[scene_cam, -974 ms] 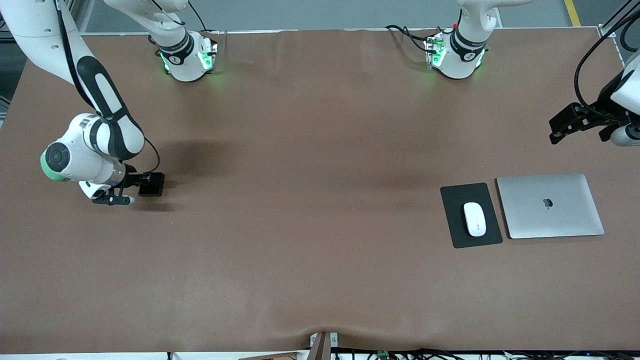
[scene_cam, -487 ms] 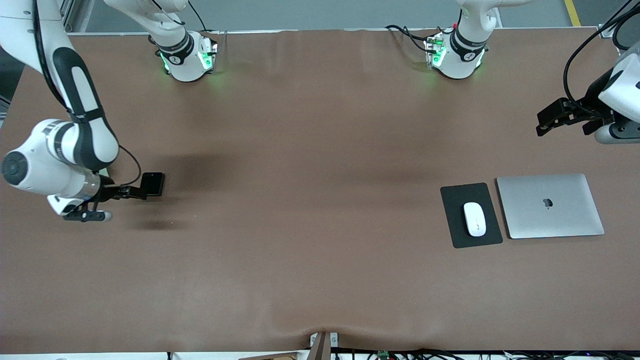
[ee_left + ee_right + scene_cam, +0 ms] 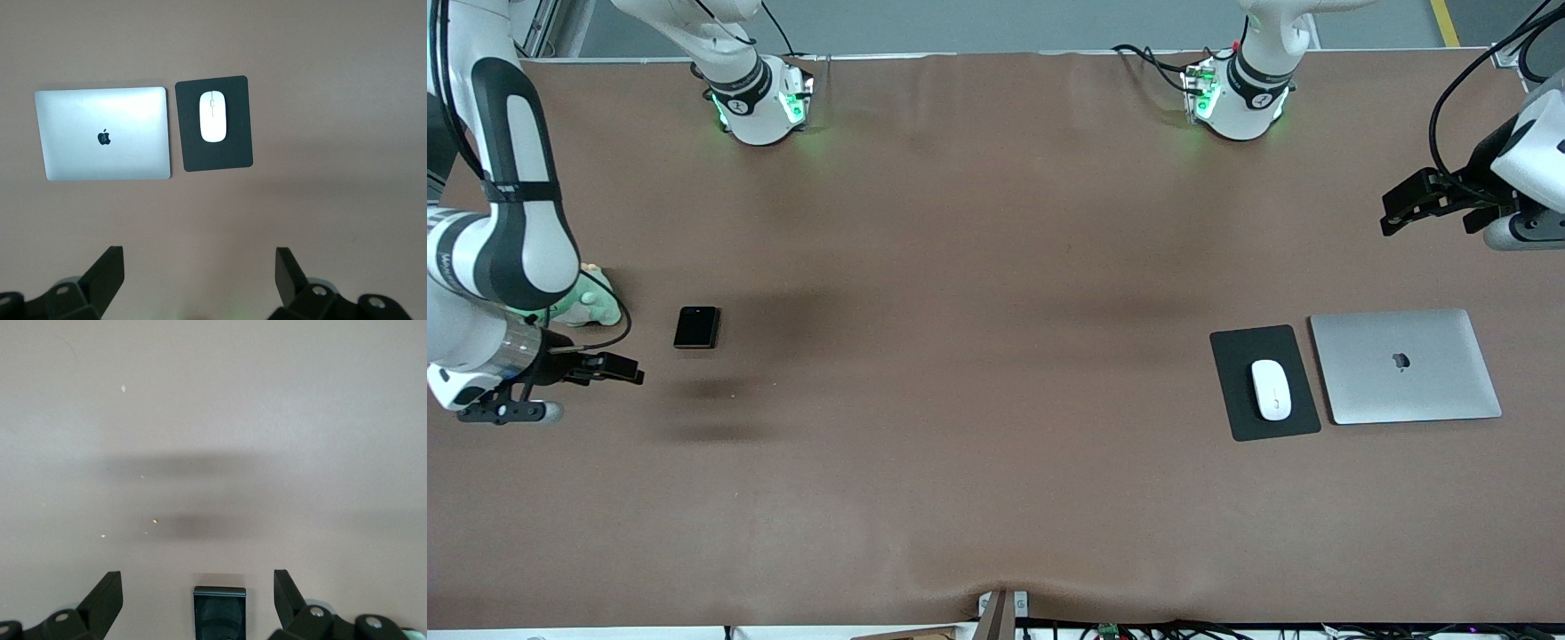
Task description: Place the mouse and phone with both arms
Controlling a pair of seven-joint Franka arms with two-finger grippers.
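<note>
Laptop [image 3: 1405,365] and black mouse pad [image 3: 1264,381] sit side by side at the left arm's end, mouse [image 3: 1271,389] on the pad. Left gripper [image 3: 1398,204] empty, fingers spread, over bare table, well apart from the mouse. Phone [image 3: 696,327] flat on table at the right arm's end; right gripper [image 3: 609,368] near it, fingers apart, holding nothing.

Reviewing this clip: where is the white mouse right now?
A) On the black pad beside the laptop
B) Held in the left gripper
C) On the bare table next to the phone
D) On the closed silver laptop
A: the mouse lies on the black pad beside the laptop, and the left gripper is open and holds nothing.
</note>
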